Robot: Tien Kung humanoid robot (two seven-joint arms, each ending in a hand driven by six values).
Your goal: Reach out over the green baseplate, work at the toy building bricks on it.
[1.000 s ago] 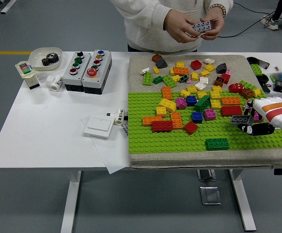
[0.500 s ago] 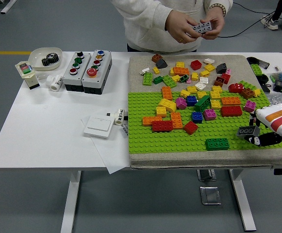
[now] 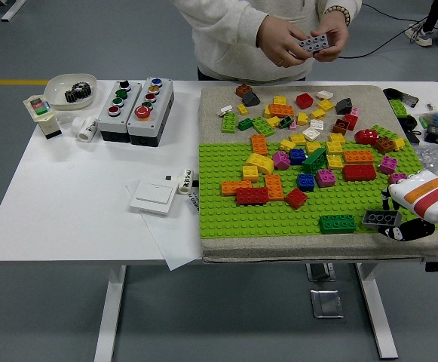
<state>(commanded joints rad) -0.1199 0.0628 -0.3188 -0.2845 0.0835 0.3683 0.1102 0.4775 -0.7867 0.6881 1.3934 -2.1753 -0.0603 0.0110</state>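
The green baseplate (image 3: pixel 234 219) lies on a grey mat and carries several loose bricks around its middle. My right hand (image 3: pixel 401 228), white with orange stripes and black fingers, comes in low from the right edge. Its fingers are curled on the right end of a dark grey brick (image 3: pixel 380 219), which sits flat on the plate's near right corner, just right of a dark green brick (image 3: pixel 338 223). A red brick (image 3: pixel 252 196) and an orange brick (image 3: pixel 236 185) lie further left. My left arm is out of view.
A person at the far side holds a grey brick (image 3: pixel 313 41) in both hands. More bricks lie on the mat (image 3: pixel 219 98) beyond the plate. Two button boxes (image 3: pixel 136 108), a white switch (image 3: pixel 153 197), a bowl (image 3: pixel 70 90) and small parts sit left.
My right hand has moved down and toward the near right corner, bringing the dark grey brick from above the plate down onto it beside the dark green brick. The person's hands barely shifted.
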